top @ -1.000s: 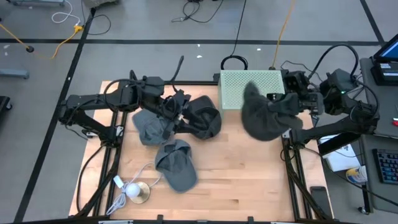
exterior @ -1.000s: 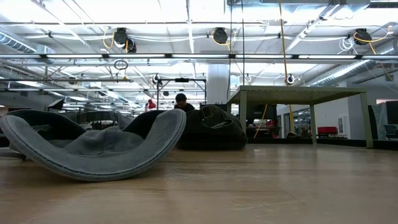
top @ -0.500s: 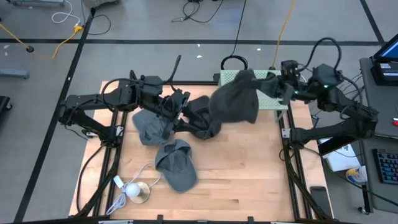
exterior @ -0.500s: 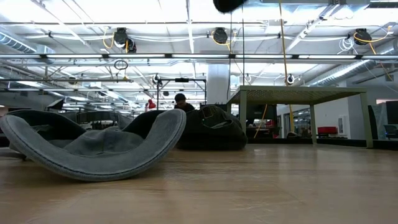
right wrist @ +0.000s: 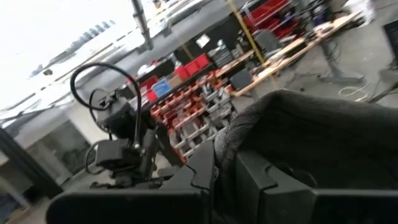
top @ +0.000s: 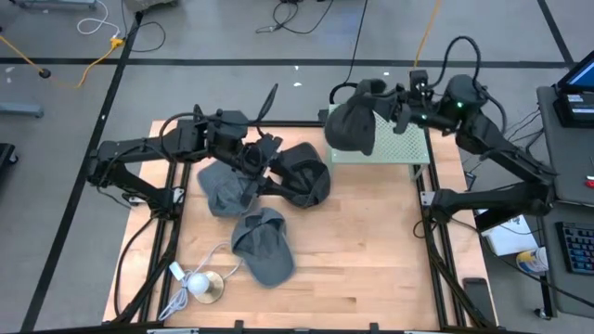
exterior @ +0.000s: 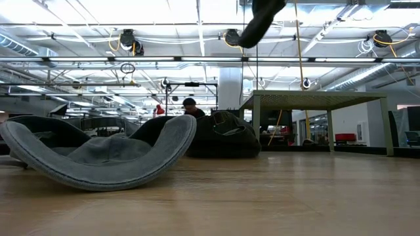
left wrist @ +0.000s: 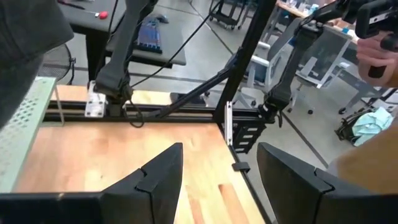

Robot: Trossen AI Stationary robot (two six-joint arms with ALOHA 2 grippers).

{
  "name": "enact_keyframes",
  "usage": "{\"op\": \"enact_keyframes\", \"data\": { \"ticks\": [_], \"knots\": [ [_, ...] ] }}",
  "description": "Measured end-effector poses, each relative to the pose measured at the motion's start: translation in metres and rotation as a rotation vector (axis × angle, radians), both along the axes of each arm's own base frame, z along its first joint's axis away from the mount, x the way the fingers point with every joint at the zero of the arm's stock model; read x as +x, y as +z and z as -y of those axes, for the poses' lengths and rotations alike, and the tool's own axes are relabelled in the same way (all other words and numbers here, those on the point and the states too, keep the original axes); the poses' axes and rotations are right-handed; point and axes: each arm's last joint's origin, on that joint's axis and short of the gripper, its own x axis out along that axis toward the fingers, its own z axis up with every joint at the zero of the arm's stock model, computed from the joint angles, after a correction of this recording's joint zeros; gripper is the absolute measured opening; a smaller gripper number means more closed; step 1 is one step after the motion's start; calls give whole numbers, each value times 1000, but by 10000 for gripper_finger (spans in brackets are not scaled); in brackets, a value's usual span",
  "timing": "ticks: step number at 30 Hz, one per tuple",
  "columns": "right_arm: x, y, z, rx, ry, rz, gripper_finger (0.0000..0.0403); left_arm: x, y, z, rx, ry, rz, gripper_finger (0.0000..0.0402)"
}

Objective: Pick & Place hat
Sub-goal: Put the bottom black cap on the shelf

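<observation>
Wooden table (top: 353, 260) on a grey floor, black frame rails along both sides, open workshop beyond. Perforated green stand (top: 401, 141) at far right edge. Right gripper (top: 393, 104) clamped on a dark grey hat (top: 353, 125), dangling over the stand's left end. Left gripper (top: 267, 156) fingers apart, high over the hat pile (top: 302, 176) far left. Another grey cap (top: 262, 243) lies near-left.
</observation>
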Motion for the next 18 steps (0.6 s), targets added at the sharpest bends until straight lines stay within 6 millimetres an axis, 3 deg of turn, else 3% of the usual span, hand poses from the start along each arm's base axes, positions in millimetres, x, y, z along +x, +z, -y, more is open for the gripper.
{"op": "enact_keyframes", "data": {
  "ticks": [8, 18],
  "knots": [
    [-5, -18, 42, 15, -4, -122, 20, -1, -1, -8, -2, 27, -15, 212],
    [-10, -48, 67, 35, -7, -351, 20, -1, -1, -10, 16, 29, -8, 212]
  ]
}}
